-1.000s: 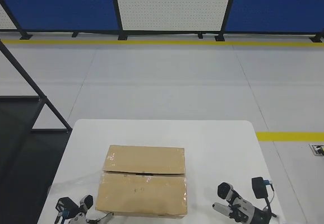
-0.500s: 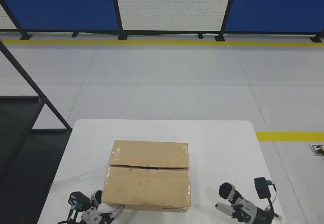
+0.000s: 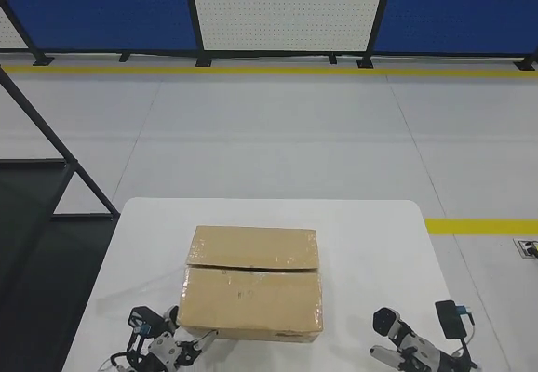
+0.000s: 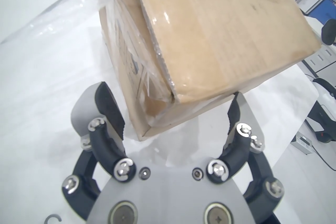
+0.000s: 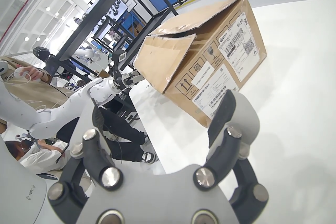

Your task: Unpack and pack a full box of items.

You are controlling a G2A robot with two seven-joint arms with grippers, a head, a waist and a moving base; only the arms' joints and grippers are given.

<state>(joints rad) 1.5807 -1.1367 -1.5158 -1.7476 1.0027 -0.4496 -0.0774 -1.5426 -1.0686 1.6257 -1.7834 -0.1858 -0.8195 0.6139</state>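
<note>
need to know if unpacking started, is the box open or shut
Loosely shut: the box has both flaps folded down, with a gap along their seam.

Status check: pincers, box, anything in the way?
Left pincer open, straddling box near corner. Right pincer open, off the box. Flaps down, seam gaping. Loose clear film trailing beside left pincer.

One cardboard box [image 3: 253, 284], one white table [image 3: 371, 251] — one black rack [image 3: 67, 166]
</note>
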